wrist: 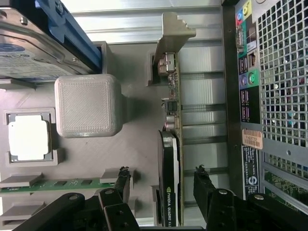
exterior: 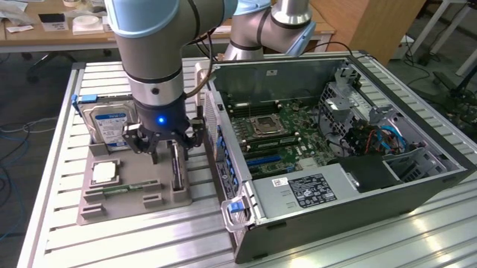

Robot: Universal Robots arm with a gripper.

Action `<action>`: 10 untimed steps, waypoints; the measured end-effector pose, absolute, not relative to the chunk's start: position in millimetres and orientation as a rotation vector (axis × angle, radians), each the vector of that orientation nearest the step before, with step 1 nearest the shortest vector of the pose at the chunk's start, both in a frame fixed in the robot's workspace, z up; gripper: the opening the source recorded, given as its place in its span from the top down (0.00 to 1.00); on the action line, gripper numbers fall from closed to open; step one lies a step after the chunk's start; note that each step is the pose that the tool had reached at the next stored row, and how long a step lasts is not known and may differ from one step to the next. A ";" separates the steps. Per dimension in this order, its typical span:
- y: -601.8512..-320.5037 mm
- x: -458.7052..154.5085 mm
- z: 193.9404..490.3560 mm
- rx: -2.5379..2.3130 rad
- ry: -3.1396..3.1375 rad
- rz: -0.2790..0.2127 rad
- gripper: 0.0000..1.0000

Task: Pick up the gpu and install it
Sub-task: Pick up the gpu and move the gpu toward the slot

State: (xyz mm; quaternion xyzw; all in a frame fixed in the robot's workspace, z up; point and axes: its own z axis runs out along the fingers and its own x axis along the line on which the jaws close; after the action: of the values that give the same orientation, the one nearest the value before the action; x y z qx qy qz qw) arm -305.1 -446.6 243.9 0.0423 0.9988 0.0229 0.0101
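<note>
The hand [wrist: 162, 173] hangs spread wide and empty, astride the gpu [wrist: 168, 159] standing edge-on in its grey holder [wrist: 139, 120] — I'd centre both fingers on its flat faces before closing, clear of the bracket.

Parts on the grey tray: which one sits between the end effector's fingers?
The gpu, the thin black card standing on edge; the hard drive, square chip and green memory stick sit aside.

The gpu [wrist: 168, 185] is black, green-edged; the hard drive [exterior: 109, 127] silver, blue-labelled. The ribbed desk [exterior: 134, 245] is silvery.
</note>
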 end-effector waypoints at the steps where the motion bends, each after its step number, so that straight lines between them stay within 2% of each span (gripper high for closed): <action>1: -446.5 -304.9 243.7 0.132 3.118 0.071 0.35; 10: -446.5 -303.9 240.0 0.132 3.118 0.072 0.35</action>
State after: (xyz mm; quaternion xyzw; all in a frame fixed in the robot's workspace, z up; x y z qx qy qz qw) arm -303.9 -446.5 240.0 0.0422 0.9988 0.0230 0.0102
